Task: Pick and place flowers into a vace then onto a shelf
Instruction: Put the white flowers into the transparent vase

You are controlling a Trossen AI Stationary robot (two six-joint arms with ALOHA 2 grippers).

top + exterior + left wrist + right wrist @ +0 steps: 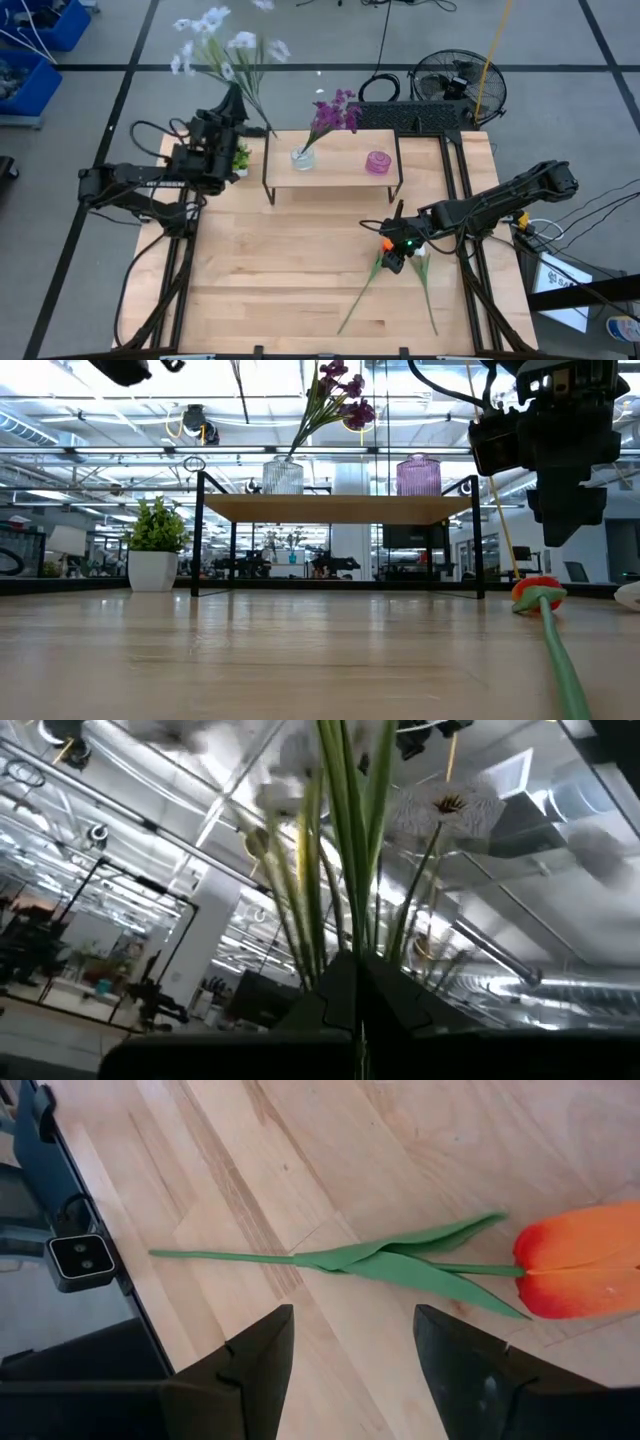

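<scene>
My left gripper [236, 102] is raised beyond the table's far left corner, shut on a white and pale-blue flower spray [215, 40] whose blooms stand above it. On the shelf [345, 178] stand a clear vase [303, 157] with purple flowers [335, 110] and a pink vase [378, 162]. My right gripper [350, 1370] hangs open above the table at the right, just over an orange bloom [580, 1270] lying flat with its leafy stem [400, 1262]. A white bud [421, 256] lies beside it. My left gripper pinches the spray's bundled green stems [352, 935] between its two shut fingers, low on the stems. The fingers slant upward and the stems rise out of them. The spray is lifted clear of the table, its blooms [445, 805] on top.
A small potted plant [241, 158] stands left of the shelf's legs, close under my left arm. The near half of the wooden table [280, 290] is bare but for the lying flowers' stems. A black fan [450, 80] and cables lie behind the table's far edge.
</scene>
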